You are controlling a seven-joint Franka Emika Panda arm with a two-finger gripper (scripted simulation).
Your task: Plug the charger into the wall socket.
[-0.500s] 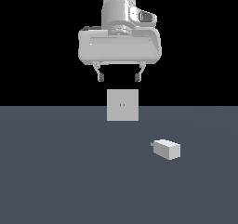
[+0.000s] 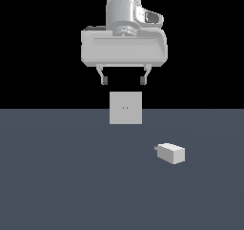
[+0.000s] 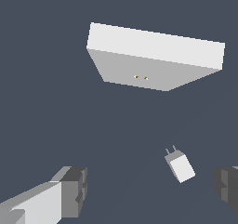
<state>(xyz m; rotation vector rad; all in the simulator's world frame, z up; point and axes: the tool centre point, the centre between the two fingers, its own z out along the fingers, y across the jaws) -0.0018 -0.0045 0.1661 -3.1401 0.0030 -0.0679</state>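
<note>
The small white rectangular block of the charger (image 2: pixel 171 153) lies on the flat dark grey-blue floor surface (image 2: pixel 57 176), lower than the grey two-fingered gripper (image 2: pixel 123 80) and offset toward the exterior view's right. The gripper hangs in the air with its fingers spread wide apart and nothing between them. In the wrist view the charger (image 3: pixel 180 165) appears between the two dark fingertips (image 3: pixel 74 190), nearer one of them.

The flat upright light-grey square plate of the wall socket (image 2: pixel 125 108) stands directly beneath the gripper in the exterior view, well apart from the charger. Bare floor surrounds the charger on all sides; no floor edge is visible near it.

The charger is a plain, unmarked white box with two short prongs at one end (clearest in the wrist view), pointing roughly toward the socket. The socket (image 3: pixel 153 56) shows two tiny orange dots at its centre.
</note>
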